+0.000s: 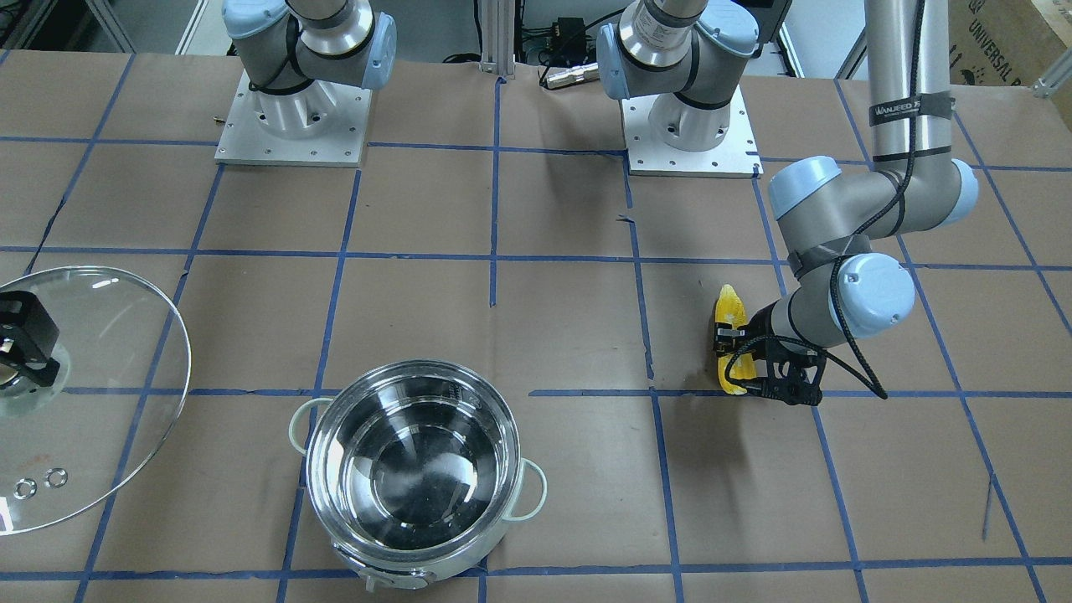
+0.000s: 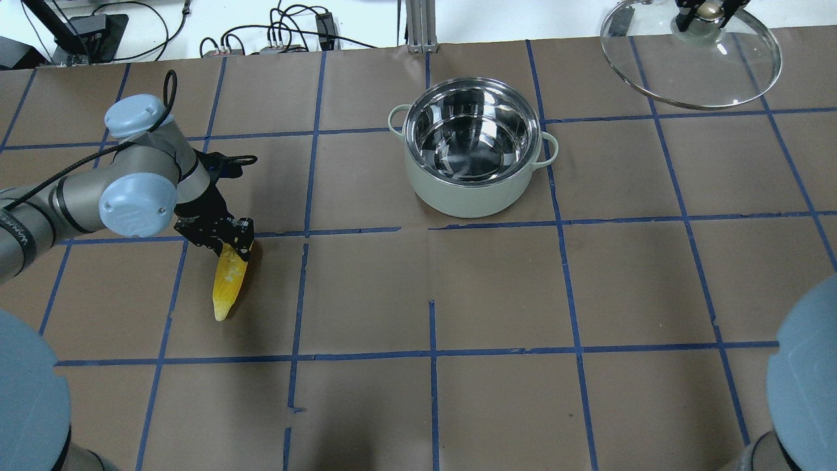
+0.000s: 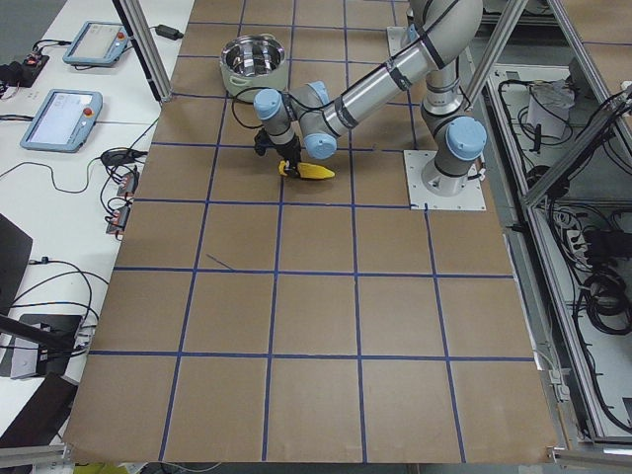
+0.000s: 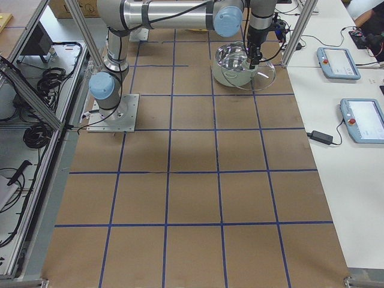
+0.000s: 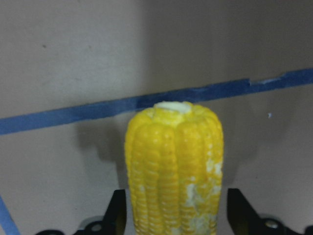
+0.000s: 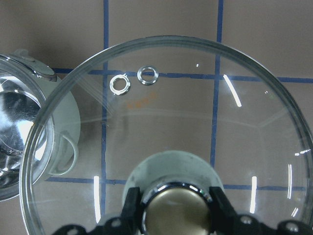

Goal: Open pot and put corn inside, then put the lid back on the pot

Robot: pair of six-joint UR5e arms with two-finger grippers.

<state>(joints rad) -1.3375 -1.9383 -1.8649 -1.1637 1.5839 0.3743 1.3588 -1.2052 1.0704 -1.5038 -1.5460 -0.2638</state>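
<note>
The steel pot (image 2: 464, 196) stands open and empty at the table's far middle; it also shows in the front view (image 1: 402, 563). The yellow corn (image 2: 227, 288) lies on the brown paper on my left, tapered tip toward the robot. My left gripper (image 2: 222, 239) is closing on the corn's thick end; in the left wrist view the fingers (image 5: 119, 210) flank the cob (image 5: 173, 161) closely. My right gripper (image 2: 706, 13) is shut on the knob of the glass lid (image 2: 693, 72) and holds it in the air, right of the pot (image 6: 19, 127).
The table is covered in brown paper with a blue tape grid. The two arm bases (image 1: 293, 109) (image 1: 691, 117) stand at the robot's edge. Screens and cables lie beyond the far edge (image 4: 360, 120).
</note>
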